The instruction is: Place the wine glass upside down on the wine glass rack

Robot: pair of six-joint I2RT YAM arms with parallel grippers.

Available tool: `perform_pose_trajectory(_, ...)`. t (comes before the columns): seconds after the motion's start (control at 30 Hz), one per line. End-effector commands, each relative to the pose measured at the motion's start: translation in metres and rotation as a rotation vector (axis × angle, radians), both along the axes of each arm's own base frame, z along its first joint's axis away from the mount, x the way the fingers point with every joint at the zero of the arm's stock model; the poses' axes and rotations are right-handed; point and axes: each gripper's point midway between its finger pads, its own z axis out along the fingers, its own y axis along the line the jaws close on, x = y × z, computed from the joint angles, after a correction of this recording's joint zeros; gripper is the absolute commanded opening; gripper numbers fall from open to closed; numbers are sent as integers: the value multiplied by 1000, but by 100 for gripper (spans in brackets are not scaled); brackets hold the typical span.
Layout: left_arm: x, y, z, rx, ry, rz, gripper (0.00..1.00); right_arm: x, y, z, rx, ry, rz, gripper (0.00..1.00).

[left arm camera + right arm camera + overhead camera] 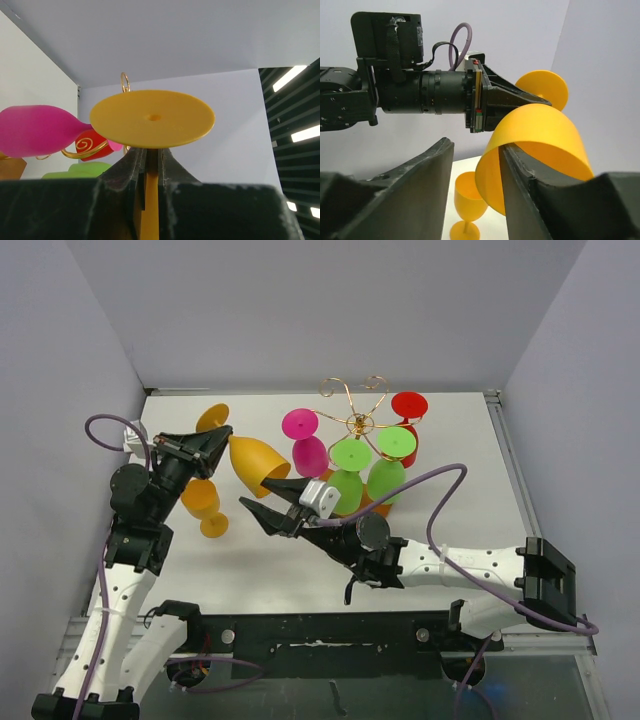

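A yellow wine glass [252, 466] hangs sideways above the table, its foot [152, 119] toward the back left. My left gripper [224, 436] is shut on its stem [149, 200] just under the foot. My right gripper [253, 492] stands open at the bowl's mouth [535, 145]: one finger [520, 175] reaches inside the rim, the other [427, 170] stays apart outside it. The wine glass rack [360, 423], gold wire with curled arms, stands at the back middle to the right of both grippers. One of its spiral tips [85, 145] shows in the left wrist view.
A pink glass [305, 440], two green glasses [348, 470] [392, 462] and a red one [408, 420] hang upside down on the rack. Another yellow glass [203, 502] stands upright on the table below the left gripper, also seen as glass [467, 202]. Walls enclose the table on three sides.
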Motion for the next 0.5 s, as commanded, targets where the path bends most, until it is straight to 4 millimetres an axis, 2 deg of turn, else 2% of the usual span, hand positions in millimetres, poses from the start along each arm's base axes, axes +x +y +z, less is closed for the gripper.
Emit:
perform_pose_trajectory(0.0, -7, 6, 46, -6, -147, 31, 0, -7, -14, 28, 103, 31, 20, 48)
perform_pose_trajectory(0.2, -6, 11, 57, 110, -218, 80, 0, -10, -17, 22, 15, 99, 36, 67)
perform_pose_trajectory(0.3, -4, 14, 61, 225, -258, 121, 0, -12, -17, 6, -130, 161, 43, 70)
perform_pose_trajectory(0.33, -4, 16, 61, 274, -276, 136, 0, -13, -18, -6, -197, 189, 42, 71)
perform_pose_trajectory(0.47, -8, 17, 67, 496, -425, 174, 0, -20, -36, -11, -274, 240, 51, 74)
